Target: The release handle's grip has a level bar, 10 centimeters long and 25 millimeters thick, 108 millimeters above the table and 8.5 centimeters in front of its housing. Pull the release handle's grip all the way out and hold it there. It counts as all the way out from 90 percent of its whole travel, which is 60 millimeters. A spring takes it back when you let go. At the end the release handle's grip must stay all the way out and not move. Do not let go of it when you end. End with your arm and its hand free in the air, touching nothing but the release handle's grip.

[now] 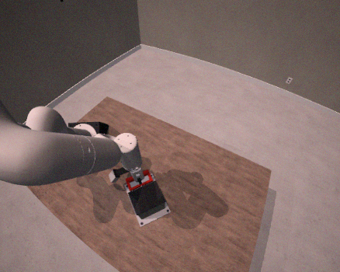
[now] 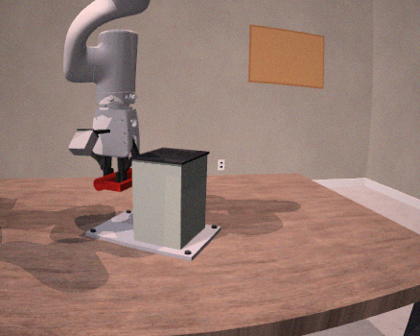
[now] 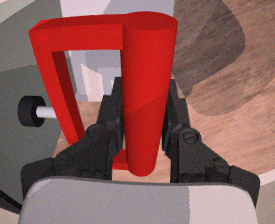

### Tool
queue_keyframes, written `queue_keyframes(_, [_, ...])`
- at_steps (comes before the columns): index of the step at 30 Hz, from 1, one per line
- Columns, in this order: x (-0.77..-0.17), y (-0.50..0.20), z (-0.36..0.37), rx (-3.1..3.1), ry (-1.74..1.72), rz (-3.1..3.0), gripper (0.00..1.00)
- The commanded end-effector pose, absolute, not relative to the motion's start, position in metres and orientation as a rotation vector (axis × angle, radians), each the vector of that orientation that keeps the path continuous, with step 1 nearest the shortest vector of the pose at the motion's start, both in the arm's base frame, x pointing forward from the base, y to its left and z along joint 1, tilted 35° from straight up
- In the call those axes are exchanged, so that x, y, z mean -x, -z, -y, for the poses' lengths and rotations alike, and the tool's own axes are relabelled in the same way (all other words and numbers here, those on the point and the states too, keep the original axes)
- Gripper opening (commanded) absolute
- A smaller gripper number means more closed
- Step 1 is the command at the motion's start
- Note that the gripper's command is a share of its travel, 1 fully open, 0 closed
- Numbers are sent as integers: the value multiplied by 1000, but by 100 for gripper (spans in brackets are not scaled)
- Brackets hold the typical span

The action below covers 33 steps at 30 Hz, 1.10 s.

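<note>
The arm reaches in from the left, its wrist pointing straight down — the pincer [image 3: 145, 123] hangs vertical, its two dark fingers pressed against the red grip's [image 3: 148, 83] bar.

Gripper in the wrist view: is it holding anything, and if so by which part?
Yes. The gripper is shut on the red release handle's grip, its fingers clamping the thick bar from both sides, near the bar's middle in this view.

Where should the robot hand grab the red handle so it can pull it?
On the thick level bar at the front, near its middle, coming down from above. That bar is round, stands clear of the grey housing, and fits between the gripper fingers, which are already shut on it.
</note>
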<state>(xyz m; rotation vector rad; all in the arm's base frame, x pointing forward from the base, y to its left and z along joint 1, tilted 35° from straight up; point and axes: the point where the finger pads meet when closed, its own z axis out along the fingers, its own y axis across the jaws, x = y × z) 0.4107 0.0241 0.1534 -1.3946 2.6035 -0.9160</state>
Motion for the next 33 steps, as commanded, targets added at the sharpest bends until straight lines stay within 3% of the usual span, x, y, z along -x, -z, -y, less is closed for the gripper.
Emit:
queue_keyframes(1, [-411, -154, -24, 1394, 916, -2602, 0])
queue_keyframes(33, [-386, -136, -39, 1394, 916, -2602, 0])
